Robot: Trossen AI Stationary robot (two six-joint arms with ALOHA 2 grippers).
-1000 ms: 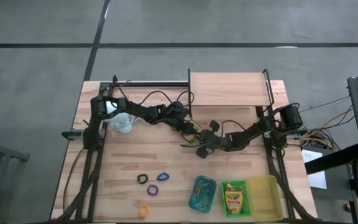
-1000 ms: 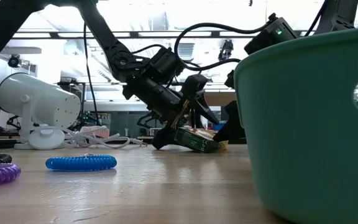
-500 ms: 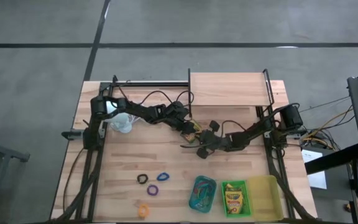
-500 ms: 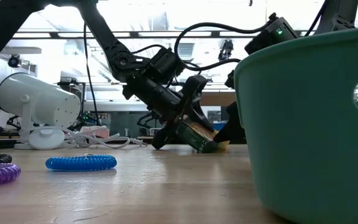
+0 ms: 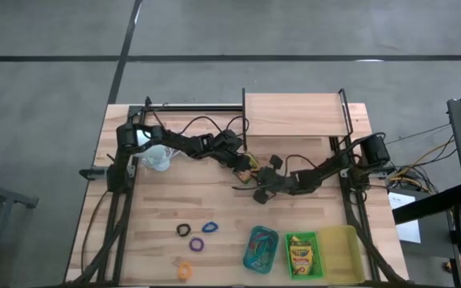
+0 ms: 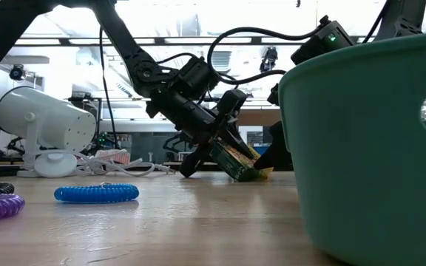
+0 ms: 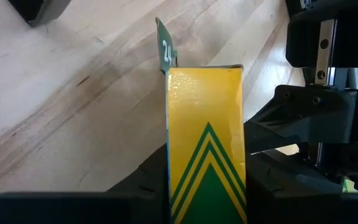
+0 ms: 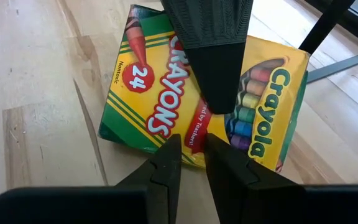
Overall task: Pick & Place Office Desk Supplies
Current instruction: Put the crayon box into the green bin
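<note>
Crayon box (image 6: 234,160) tilted, clamped in left claw (image 6: 217,148), right claw (image 8: 190,163) nearly together.

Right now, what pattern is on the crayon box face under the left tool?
Yellow with nested green chevrons on the crayon box, clearest in the left wrist view.

left gripper (image 6: 214,140) apparently clamping tilted crayon box (image 6: 235,160), tabletop (image 6: 168,222)

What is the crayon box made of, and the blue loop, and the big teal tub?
The crayon box looks like thin printed cardboard with a slight gloss: flat faces, folded edges, a tab sticking up. The blue loop seems springy plastic, since it is ribbed like a coil cord and shiny. The teal tub looks like moulded plastic, smooth and matte, with a cut-out handle hole.
</note>
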